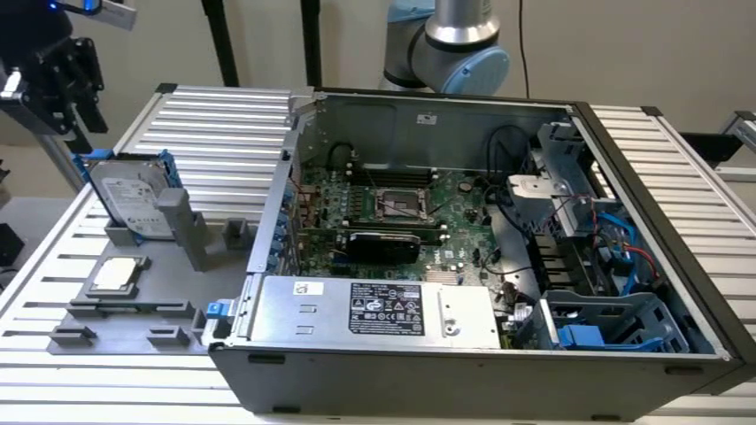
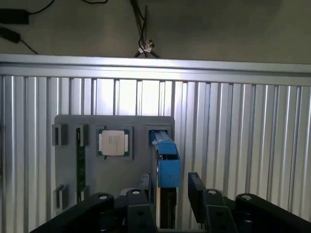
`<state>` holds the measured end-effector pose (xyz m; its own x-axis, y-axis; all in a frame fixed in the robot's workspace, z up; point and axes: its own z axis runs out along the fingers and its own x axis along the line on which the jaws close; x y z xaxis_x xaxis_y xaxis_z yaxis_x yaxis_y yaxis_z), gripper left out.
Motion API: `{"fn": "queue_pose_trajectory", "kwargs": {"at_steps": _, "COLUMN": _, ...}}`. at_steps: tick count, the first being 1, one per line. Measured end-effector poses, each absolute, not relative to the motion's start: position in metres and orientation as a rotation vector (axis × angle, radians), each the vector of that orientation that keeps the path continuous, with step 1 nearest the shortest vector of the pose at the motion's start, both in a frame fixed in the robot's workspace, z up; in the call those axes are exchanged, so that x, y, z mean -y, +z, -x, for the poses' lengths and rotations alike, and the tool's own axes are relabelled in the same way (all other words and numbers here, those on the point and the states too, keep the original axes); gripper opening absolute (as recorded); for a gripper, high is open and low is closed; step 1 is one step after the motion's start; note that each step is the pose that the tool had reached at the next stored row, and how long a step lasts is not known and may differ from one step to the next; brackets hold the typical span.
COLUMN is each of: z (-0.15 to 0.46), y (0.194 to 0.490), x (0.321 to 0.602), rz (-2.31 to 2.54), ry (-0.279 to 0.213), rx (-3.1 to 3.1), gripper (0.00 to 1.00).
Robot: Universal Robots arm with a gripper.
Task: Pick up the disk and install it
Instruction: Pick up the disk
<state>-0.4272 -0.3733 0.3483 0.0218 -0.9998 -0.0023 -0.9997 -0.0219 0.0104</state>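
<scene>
Disk (image 1: 130, 199) — upright (label unreadable) — under gripper (image 2: 170, 187)

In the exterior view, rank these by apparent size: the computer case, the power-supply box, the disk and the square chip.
Largest to smallest:
1. computer case
2. power-supply box
3. disk
4. square chip
The disk and chip sit close together, so nearness to the camera hardly skews that pair.
</scene>
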Motion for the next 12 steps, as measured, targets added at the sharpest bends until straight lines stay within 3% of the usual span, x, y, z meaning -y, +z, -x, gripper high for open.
{"fn": "queue_pose_trajectory", "kwargs": {"at_steps": 12, "z": 0.427, "y": 0.328, "x": 0.373, "rz": -2.246, "ry": -0.004, "rx": 2.197, "gripper": 1.0}}
